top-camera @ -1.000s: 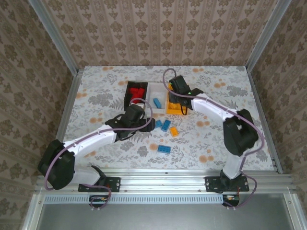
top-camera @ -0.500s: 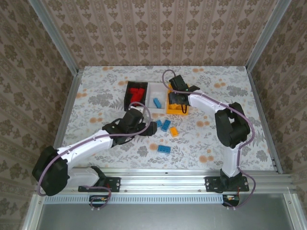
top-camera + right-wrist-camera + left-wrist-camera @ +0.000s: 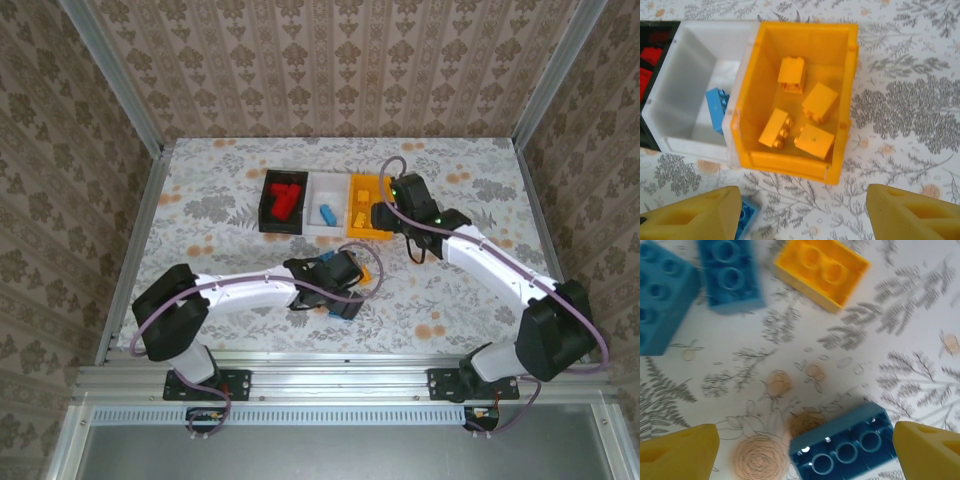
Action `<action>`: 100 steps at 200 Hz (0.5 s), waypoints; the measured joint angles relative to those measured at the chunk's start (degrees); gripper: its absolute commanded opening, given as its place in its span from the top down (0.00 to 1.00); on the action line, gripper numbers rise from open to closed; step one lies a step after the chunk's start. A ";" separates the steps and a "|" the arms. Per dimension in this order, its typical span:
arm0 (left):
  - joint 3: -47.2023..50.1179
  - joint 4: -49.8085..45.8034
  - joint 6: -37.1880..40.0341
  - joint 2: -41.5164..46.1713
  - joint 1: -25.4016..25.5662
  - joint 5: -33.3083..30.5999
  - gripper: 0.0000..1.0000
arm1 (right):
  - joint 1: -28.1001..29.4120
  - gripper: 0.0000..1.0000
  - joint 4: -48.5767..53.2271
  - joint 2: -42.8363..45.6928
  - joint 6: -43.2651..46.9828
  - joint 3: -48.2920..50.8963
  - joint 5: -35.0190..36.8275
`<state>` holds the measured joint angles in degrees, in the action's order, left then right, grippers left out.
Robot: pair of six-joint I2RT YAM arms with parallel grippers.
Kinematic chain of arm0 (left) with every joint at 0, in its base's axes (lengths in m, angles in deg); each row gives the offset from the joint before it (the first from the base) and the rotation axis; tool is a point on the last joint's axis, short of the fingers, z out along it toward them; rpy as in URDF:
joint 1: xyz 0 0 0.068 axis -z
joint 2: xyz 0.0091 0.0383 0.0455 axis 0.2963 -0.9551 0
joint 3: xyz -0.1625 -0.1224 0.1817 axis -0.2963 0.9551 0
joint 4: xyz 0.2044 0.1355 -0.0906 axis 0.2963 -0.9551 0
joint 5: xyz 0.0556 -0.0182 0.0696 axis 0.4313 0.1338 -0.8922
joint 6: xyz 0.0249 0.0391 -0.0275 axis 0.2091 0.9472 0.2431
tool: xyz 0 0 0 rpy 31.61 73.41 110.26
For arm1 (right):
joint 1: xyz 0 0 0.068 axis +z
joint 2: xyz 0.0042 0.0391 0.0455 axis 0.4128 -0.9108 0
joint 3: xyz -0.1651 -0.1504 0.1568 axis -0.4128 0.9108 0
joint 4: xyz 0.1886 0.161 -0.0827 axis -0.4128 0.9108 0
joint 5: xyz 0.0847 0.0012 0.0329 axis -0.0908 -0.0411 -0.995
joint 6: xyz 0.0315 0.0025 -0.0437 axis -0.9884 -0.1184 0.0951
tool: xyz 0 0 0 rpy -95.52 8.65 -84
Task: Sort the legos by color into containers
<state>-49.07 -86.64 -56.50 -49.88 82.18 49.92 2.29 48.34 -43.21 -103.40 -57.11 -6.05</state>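
The blue brick (image 3: pixel 845 447) low in the left wrist view looks light, rigid, slick; left gripper (image 3: pixel 800 452), spread wide, should pinch its smooth side walls; right gripper (image 3: pixel 805 215) gapes empty.

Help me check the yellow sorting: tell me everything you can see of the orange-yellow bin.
The orange-yellow bin is an open-top rectangular box of glossy-looking plastic, upright on the floral table. Its left wall appears to sit against the white bin. Inside lie four orange-yellow bricks at different angles, one on its side with studs showing. The right gripper hangs near it, fingers clear of it.
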 measured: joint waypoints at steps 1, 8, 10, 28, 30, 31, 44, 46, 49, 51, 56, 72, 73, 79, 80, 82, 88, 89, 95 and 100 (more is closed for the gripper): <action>0.02 -0.02 0.13 0.00 0.02 0.04 0.10 | 0.00 0.31 0.00 0.20 -0.02 0.26 -0.02; 0.26 -0.44 1.20 0.31 0.28 0.57 0.11 | 0.00 0.31 0.15 1.31 -0.31 1.44 -0.31; 0.42 -0.44 1.55 0.50 0.28 0.72 0.11 | 0.00 0.31 0.22 1.64 -0.35 1.77 -0.33; 3.65 -0.44 3.85 4.26 0.33 2.49 0.08 | 0.00 0.31 0.26 4.22 -0.70 4.24 -0.81; 4.11 -0.46 4.02 4.83 0.33 2.64 0.08 | 0.00 0.30 0.28 4.44 -0.76 4.48 -0.85; 4.24 -0.50 4.13 5.03 0.33 2.69 0.08 | 0.00 0.30 0.26 4.50 -0.79 4.55 -0.87; 6.03 -1.53 5.62 7.93 0.35 3.74 0.05 | 0.00 0.30 0.24 5.25 -1.05 5.40 -1.29; 6.10 -1.81 6.01 8.22 0.35 3.80 0.05 | 0.00 0.30 0.24 5.25 -1.05 5.44 -1.36; 6.14 -2.21 6.36 8.50 0.39 3.91 0.04 | 0.00 0.30 0.22 5.25 -1.14 5.55 -1.42; 6.14 -2.43 6.47 8.66 0.44 3.93 0.04 | 0.00 0.30 0.22 5.25 -1.18 5.55 -1.42; 6.14 -2.75 7.15 8.83 0.57 3.91 0.03 | 0.00 0.30 0.22 5.22 -1.38 5.68 -1.62; 5.79 -3.52 9.14 8.35 0.90 3.78 0.02 | 0.00 0.30 0.15 5.22 -1.68 5.77 -2.05; 5.75 -3.54 9.27 8.28 0.90 3.76 0.02 | 0.00 0.30 0.15 5.22 -1.70 5.77 -2.05; 5.51 -3.80 9.94 7.72 1.03 3.63 0.02 | 0.00 0.30 0.02 5.22 -1.73 5.77 -2.21; 5.49 -3.82 10.03 7.63 1.03 3.63 0.01 | 0.00 0.30 0.02 5.22 -1.73 5.77 -2.25; 5.40 -3.89 10.32 7.39 1.05 3.61 0.01 | 0.00 0.30 0.00 5.22 -1.75 5.77 -2.36; 5.11 -4.09 10.99 6.64 1.11 3.58 0.01 | 0.00 0.29 0.00 5.22 -1.79 5.77 -2.51; 5.09 -4.11 11.06 6.58 1.11 3.56 0.01 | 0.00 0.29 0.00 5.22 -1.81 5.77 -2.51; 4.79 -4.26 11.72 5.75 1.20 3.45 0.01 | 0.00 0.29 0.00 5.22 -1.88 5.77 -2.71; 4.52 -4.28 12.26 4.96 1.20 3.43 0.01 | 0.00 0.29 0.00 5.22 -1.90 5.77 -2.80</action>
<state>-44.55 -90.92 -44.24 -44.92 83.39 53.35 2.29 48.34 -37.98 -105.30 -51.34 -8.85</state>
